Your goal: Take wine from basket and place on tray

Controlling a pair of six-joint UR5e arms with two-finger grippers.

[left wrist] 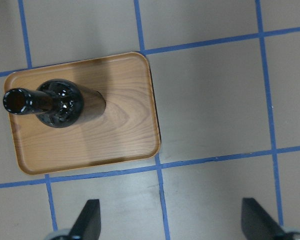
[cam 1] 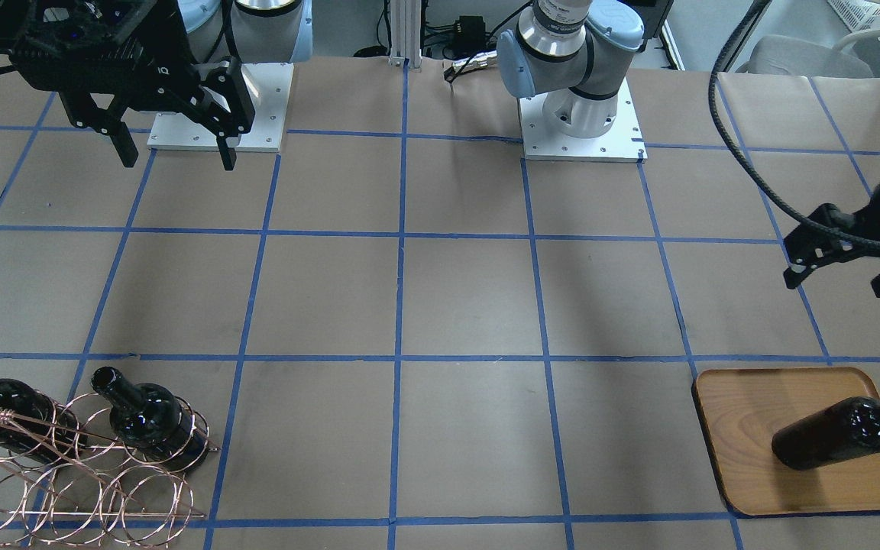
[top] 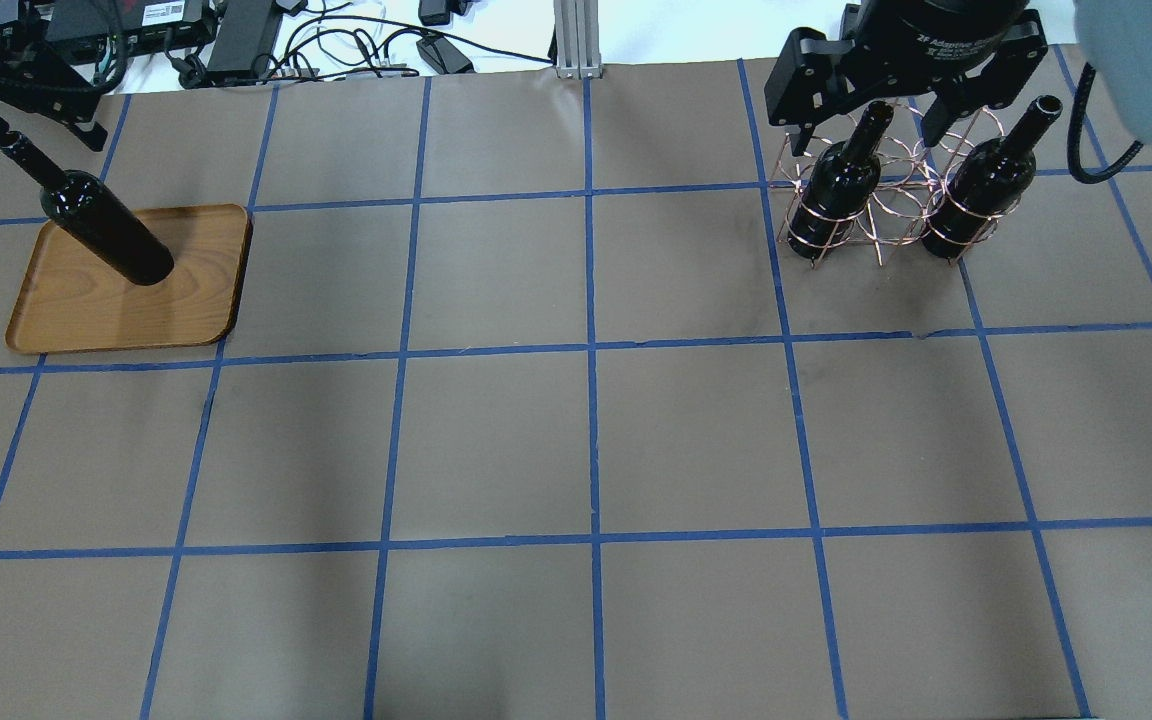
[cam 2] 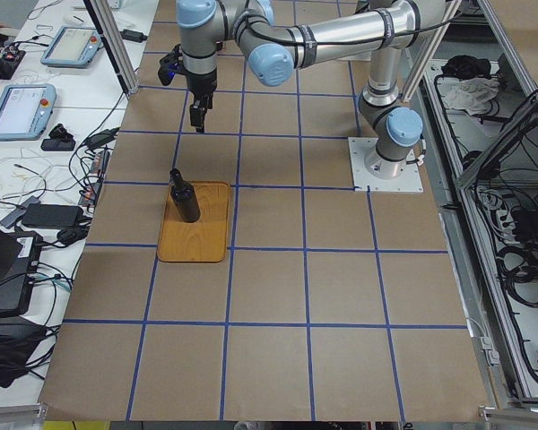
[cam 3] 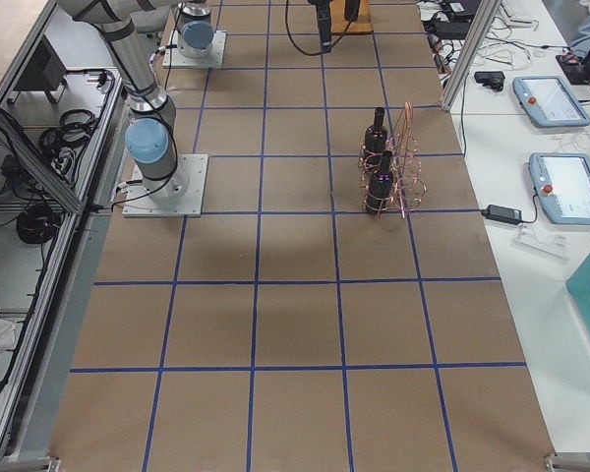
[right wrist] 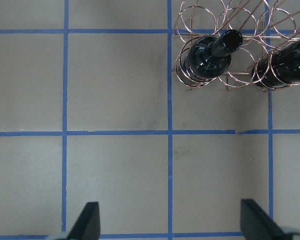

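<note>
Wine [right wrist: 206,56] sits in the basket [top: 884,222] ahead of my right gripper [right wrist: 172,222], fingers apart; I'd centre over its neck, avoiding wires.

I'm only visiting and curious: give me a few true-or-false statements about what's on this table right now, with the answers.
1. One bottle stands upright on the wooden tray. True.
2. The wire rack holds three bottles. False: it holds two.
3. The left tool is gripping a bottle. False: it is open and empty, above the tray.
4. The right tool is open. True.
</note>
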